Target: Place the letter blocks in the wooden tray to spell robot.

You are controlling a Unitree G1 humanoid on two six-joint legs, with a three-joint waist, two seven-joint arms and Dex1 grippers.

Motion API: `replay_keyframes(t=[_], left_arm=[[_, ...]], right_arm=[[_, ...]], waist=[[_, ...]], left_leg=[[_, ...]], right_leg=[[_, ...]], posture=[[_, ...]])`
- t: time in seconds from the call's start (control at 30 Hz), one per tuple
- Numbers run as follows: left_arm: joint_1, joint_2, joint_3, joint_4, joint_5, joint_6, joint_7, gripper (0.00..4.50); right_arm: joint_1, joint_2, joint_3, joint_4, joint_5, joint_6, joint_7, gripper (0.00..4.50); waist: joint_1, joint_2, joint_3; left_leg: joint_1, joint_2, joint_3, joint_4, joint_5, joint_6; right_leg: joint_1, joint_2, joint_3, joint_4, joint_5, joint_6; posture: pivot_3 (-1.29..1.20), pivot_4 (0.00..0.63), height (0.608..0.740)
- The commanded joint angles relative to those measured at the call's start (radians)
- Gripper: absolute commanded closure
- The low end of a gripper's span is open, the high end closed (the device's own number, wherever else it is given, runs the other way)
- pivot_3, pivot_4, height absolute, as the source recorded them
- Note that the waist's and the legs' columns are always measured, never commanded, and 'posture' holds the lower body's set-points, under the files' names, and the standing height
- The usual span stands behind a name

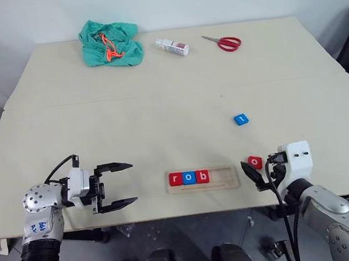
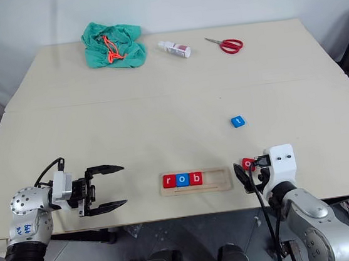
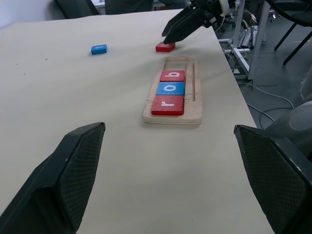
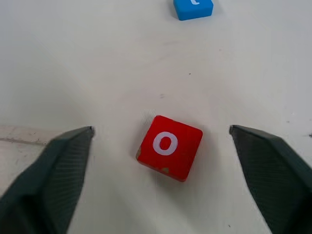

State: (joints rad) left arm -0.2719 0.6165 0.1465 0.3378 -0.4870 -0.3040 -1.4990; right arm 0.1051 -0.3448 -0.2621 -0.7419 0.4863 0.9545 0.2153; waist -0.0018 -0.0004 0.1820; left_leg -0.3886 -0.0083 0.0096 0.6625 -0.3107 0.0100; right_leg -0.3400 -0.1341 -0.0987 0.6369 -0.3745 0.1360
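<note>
Right wrist view: our right gripper [image 4: 161,146] is open over the red o [image 4: 169,146], lying free near the table's front edge, just beside the tray [image 1: 231,175]. r-o-b seated. Next: close squarely on o. Left gripper [image 1: 123,185] open, idle.

Tray blocks [image 1: 189,178] "rob"; loose "o" [image 4: 169,147], "t" [image 1: 241,120]

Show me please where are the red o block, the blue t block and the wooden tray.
red o block [image 4: 169,146]: right wrist view, on its top face, at the white letter.
blue t block [image 1: 241,120]: left eye view, on its top face.
wooden tray [image 1: 225,177]: left eye view, on the bare right part of its groove.
</note>
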Motion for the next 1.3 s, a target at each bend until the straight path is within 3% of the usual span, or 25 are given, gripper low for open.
replay_keyframes(t=[0.03, 0.27, 0.43, 0.67, 0.83, 0.93, 1.17, 1.3], left_arm=[[-0.001, 0.013, 0.012, -0.017, -0.012, 0.001, -0.004, 0.00], [-0.002, 0.004, 0.009, -0.021, -0.007, -0.002, 0.009, 0.00], [0.002, 0.003, 0.011, -0.026, -0.008, -0.004, 0.016, 0.00], [0.030, 0.006, 0.020, -0.054, -0.013, -0.004, 0.030, 0.00], [0.054, 0.010, 0.027, -0.082, -0.013, -0.004, 0.051, 0.00], [0.077, 0.012, 0.034, -0.106, -0.015, -0.002, 0.066, 0.00], [0.094, 0.015, 0.036, -0.122, -0.015, -0.002, 0.081, 0.00], [0.080, 0.013, 0.032, -0.109, -0.014, -0.004, 0.080, 0.00]], right_arm=[[0.005, -0.091, -0.055, -0.025, 0.045, -0.090, 0.138, 0.02], [-0.018, -0.427, -0.026, 0.237, -0.001, -0.344, 0.569, 0.02], [-0.138, -0.563, 0.061, 0.460, -0.065, -0.488, 0.766, 0.02], [-0.308, -0.613, 0.208, 0.682, -0.156, -0.616, 0.939, 0.02], [-0.381, -0.591, 0.270, 0.775, -0.209, -0.671, 0.974, 0.02], [-0.407, -0.569, 0.286, 0.814, -0.229, -0.668, 0.953, 0.59], [-0.397, -0.565, 0.279, 0.798, -0.229, -0.682, 0.962, 2.92], [-0.416, -0.578, 0.264, 0.695, -0.191, -0.612, 0.957, 3.04]], waist=[[0.001, 0.000, 0.000], [0.001, 0.000, 0.000], [0.000, -0.001, 0.000], [0.002, -0.001, 0.000], [0.002, -0.001, 0.000], [0.001, -0.001, 0.000], [0.002, -0.001, 0.000], [0.001, -0.001, 0.000]], left_leg=[[0.000, 0.000, 0.000, 0.000, 0.000, 0.000], [0.000, 0.000, 0.001, 0.000, 0.000, 0.001], [0.000, 0.001, 0.001, 0.001, 0.000, 0.000], [-0.001, 0.001, 0.001, 0.001, 0.000, 0.001], [-0.001, 0.001, 0.000, 0.002, 0.000, 0.001], [-0.001, 0.001, 0.000, 0.002, 0.000, 0.000], [-0.001, 0.001, 0.000, 0.002, 0.000, 0.000], [-0.001, 0.001, 0.000, 0.002, 0.000, 0.000]], right_leg=[[0.000, 0.000, 0.000, 0.000, 0.000, 0.000], [0.002, 0.000, 0.000, -0.002, 0.000, 0.000], [0.003, 0.000, -0.002, -0.006, 0.000, 0.000], [0.004, 0.000, -0.003, -0.008, 0.000, 0.000], [0.004, 0.000, -0.004, -0.008, 0.000, 0.000], [0.004, 0.000, -0.004, -0.008, 0.000, 0.000], [0.004, 0.000, -0.005, -0.008, 0.000, 0.000], [0.004, 0.000, -0.005, -0.008, 0.000, 0.000]], posture=[[0.00, 0.150, 0.740], [0.00, 0.150, 0.740], [0.00, 0.150, 0.740], [0.00, 0.150, 0.740], [0.00, 0.150, 0.740], [0.00, 0.150, 0.740], [0.00, 0.150, 0.740], [0.00, 0.150, 0.740]])
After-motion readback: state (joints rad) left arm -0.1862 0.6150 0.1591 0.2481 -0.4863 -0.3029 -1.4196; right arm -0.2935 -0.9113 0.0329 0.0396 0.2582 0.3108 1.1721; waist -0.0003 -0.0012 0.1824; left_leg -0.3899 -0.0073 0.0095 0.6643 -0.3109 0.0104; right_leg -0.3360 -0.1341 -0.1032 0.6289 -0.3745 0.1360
